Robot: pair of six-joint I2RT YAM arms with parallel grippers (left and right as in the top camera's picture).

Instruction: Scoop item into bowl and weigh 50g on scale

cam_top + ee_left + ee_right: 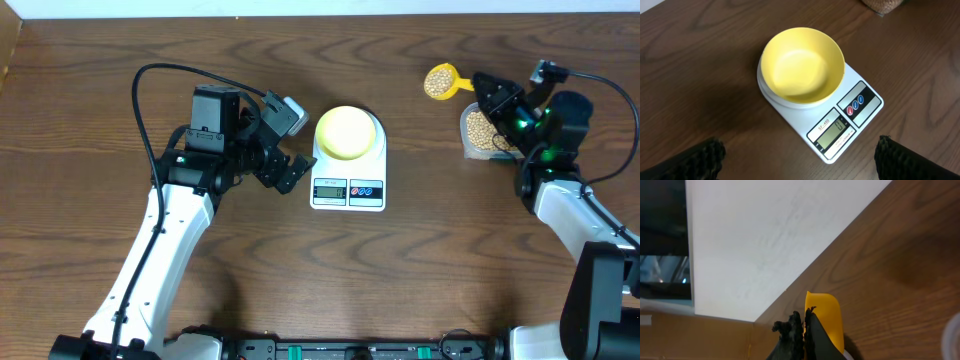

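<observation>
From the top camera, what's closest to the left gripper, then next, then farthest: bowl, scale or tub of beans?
1. scale, just right of the left gripper
2. bowl, on the scale
3. tub of beans, far right

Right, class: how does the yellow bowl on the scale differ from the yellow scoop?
The bowl is empty; the scoop carries beans. The bowl sits free on the scale; the scoop is pinched by its handle in the right gripper. The bowl is paler and wider than the scoop's cup. Both are yellow and round.
</observation>
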